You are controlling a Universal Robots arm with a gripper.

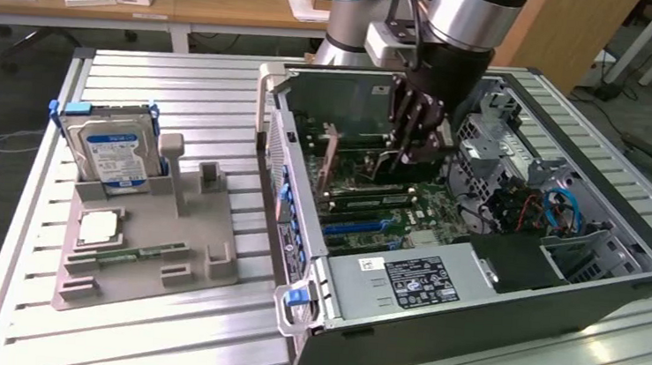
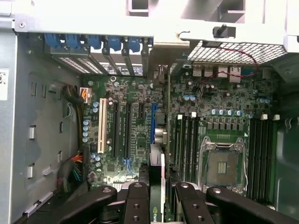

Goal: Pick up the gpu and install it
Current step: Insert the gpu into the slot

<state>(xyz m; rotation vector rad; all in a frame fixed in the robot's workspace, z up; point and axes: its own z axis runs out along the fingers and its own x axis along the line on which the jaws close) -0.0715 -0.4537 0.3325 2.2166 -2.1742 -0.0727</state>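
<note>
The arm reaches down into the open computer case (image 1: 491,325), which lies on its side on the slatted metal bench (image 1: 181,90). The gripper (image 1: 421,154) hangs low inside the case, over the half of the motherboard (image 1: 389,210) farthest from the labelled power supply (image 1: 412,277).

In the wrist view the gripper (image 2: 160,190) has its jaws drawn close together and clamped on the gpu (image 2: 156,163). The black fingers (image 2: 136,200) press on either side of the card. The card is held on edge, so only its thin top edge and a strip of green logo between the fingers can be seen. Its far end runs toward the case's rear wall, where the blue slot clips (image 2: 110,44) sit in a row.

Inside the case, the card stands directly over the expansion slots, in line with the blue slot (image 2: 153,119). The white slot (image 2: 102,126) is a few slots to one side and the empty processor socket (image 2: 223,163) is on the other. The pictures do not show whether the card's lower edge is touching the slot.

Outside the case, on the exterior view's left, a grey parts holder (image 1: 196,251) rests on the bench. It carries a blue-labelled hard drive (image 1: 116,151) standing upright and a slim green memory stick (image 1: 136,254) standing on its long edge.
</note>
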